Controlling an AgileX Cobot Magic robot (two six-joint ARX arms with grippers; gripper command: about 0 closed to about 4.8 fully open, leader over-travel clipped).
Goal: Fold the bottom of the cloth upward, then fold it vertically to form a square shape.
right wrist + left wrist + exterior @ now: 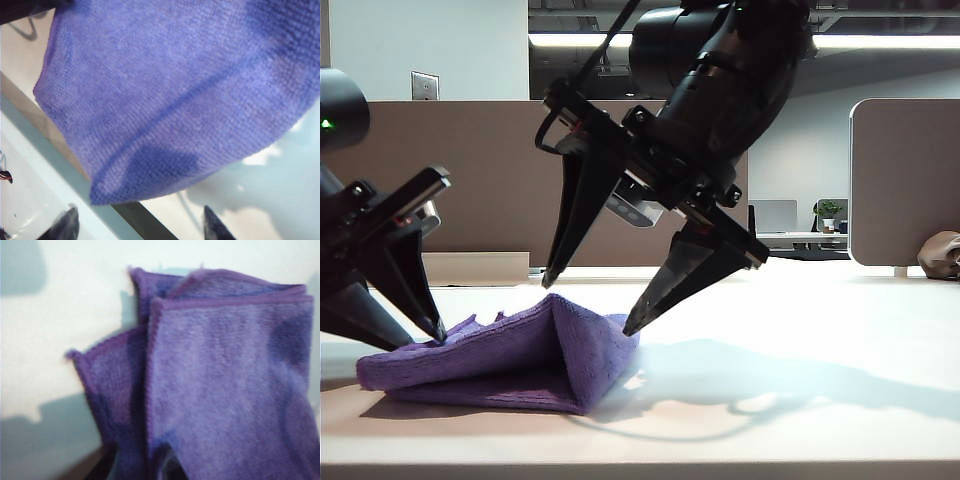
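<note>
Right gripper (588, 305), seen from the exterior view, hangs from the large black arm over the middle of the table (800, 400), its two long dark fingers spread wide apart and pointing steeply downward; one fingertip stands just behind the raised peak of the cloth (510, 360) and the other just beside the cloth's right edge, with no fabric caught between them. In the right wrist view the same gripper (140, 225) shows only its two dark fingertips, well separated, with bare table surface between them and the cloth (170, 95) lying beyond, free of the tips. Left gripper (415, 335) enters from the left side of the exterior view, its fingers angled downward and set apart, the tips meeting the left end of the cloth where a ragged edge stands up; whether fabric is pinched there cannot be told. The left wrist view shows the cloth (220, 380) close up as overlapping purple layers with stitched hems, blurred, over the pale table (60, 305). The cloth lies folded and bunched on the near left part of the table, tented into a ridge. A brownish lump (940, 255) rests at the far right.
</note>
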